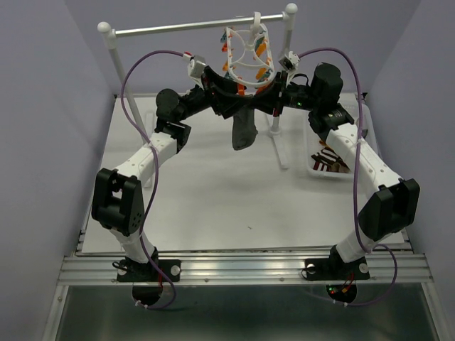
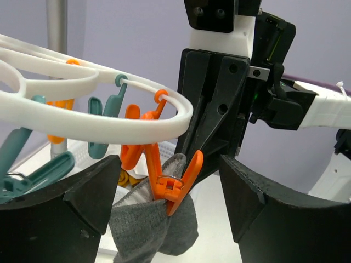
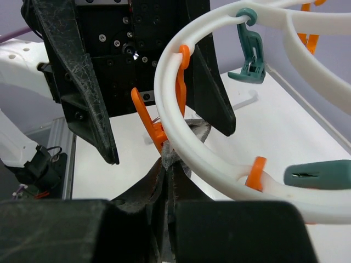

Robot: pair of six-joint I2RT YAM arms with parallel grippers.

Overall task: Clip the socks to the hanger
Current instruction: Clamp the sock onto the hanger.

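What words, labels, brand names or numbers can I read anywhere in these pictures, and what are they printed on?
No readable text in any view.
The hanger, its orange clip and the grey sock show no lettering.
The left arm and right arm show no legible label; any marking on them is too small to tell.

One sock (image 1: 242, 135) below the hanger (image 2: 109, 123) on the rail (image 1: 178, 28), basket (image 1: 313, 170) rightward on the table (image 1: 213, 199).
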